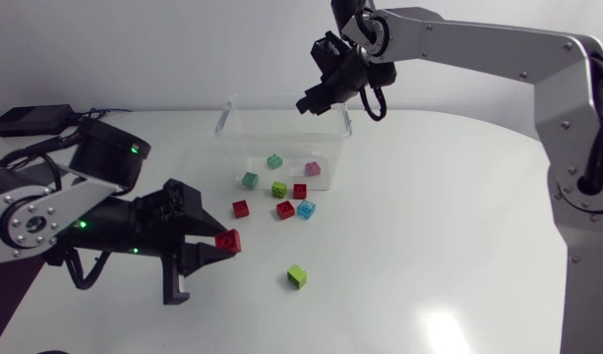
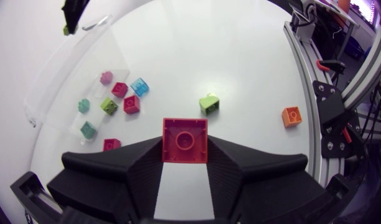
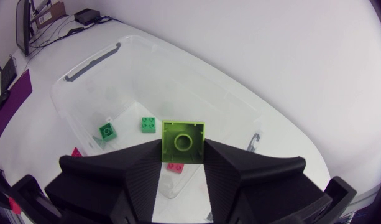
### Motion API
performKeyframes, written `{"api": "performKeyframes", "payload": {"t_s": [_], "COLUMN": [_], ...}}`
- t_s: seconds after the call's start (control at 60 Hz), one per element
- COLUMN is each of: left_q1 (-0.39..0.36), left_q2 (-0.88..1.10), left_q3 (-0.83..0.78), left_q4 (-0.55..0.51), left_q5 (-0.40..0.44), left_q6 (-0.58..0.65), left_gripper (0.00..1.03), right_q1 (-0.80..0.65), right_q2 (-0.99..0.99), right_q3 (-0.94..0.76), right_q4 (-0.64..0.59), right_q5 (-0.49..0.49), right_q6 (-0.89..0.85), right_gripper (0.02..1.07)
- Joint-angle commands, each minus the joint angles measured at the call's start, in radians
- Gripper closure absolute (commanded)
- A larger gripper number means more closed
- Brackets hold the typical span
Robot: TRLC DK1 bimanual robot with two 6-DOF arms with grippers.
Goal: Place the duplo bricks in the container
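- The left hand pinches a red brick between its two fingers, hollow underside facing the wrist camera. It holds the brick above the bench, well short of the container.
- The right hand is closed on a lime-green brick, one finger on each side. It hangs over the container's far rim.
- The container is a clear plastic tub standing at the far middle of the bench, with no lid on it.
- Inside it lie a teal brick, a pink brick and a green brick.
- An olive brick and a dark red brick sit at the tub's near wall. I cannot tell whether they are inside or outside it.
- Just in front of the tub, a small red brick, another red one and a blue brick lie on the bench. The last two touch, or nearly so.
- A lone light-green brick sits tilted on the bench, nearer than the cluster.
- The left wrist view also shows an orange brick near the bench edge, well apart from the others.
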Motion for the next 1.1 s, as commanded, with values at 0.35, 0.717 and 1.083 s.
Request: {"api": "performKeyframes", "payload": {"t_s": [0.35, 0.717, 1.083], "left_q1": [0.137, 0.106, 0.083], "left_q2": [0.068, 0.291, 0.610], "left_q3": [0.260, 0.462, 0.737], "left_q4": [0.178, 0.298, 0.379], "left_q5": [0.050, 0.038, -0.055], "left_q6": [-0.175, -0.281, -0.334], "left_gripper": [0.82, 0.82, 0.82], "right_q1": [-0.027, -0.013, 0.109], "right_q2": [0.106, -0.207, -0.517], "right_q3": [0.148, -0.190, -0.691], "right_q4": [-0.082, -0.041, 0.005], "right_q5": [-0.003, -0.010, -0.007], "right_q6": [-0.020, -0.032, -0.043], "right_gripper": [0.07, 0.07, 0.07]}}
